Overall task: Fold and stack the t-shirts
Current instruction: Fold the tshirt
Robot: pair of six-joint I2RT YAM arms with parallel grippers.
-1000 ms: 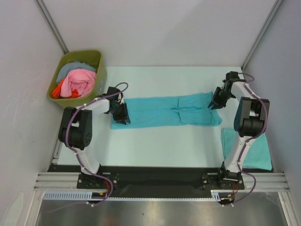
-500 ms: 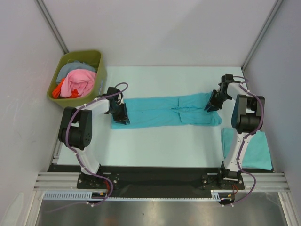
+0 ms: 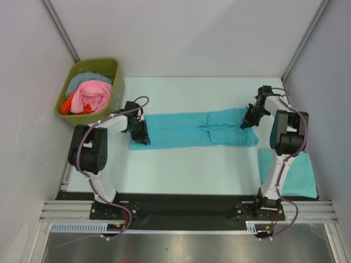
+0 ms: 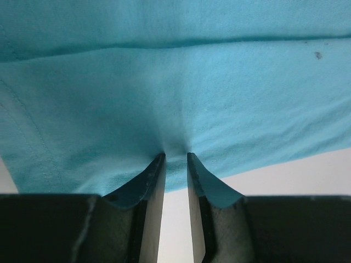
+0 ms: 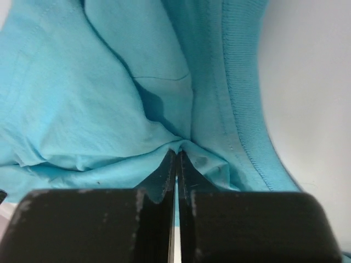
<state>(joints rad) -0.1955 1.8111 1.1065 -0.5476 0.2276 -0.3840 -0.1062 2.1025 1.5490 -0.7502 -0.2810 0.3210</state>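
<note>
Turquoise thin knit, soft and light: the t-shirt (image 3: 197, 129) lies as a long band across the desk (image 3: 192, 170), its right end pinched by the right end effector, the left end effector (image 3: 143, 136) still open over its left end; hems probably offer the firmest hold, since limp cloth likely sags and creases.

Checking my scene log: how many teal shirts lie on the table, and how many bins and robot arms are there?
Teal shirts: 2 (spread shirt, folded shirt)
Olive bin: 1
Arms: 2 (left arm, right arm)
Total: 5
</note>
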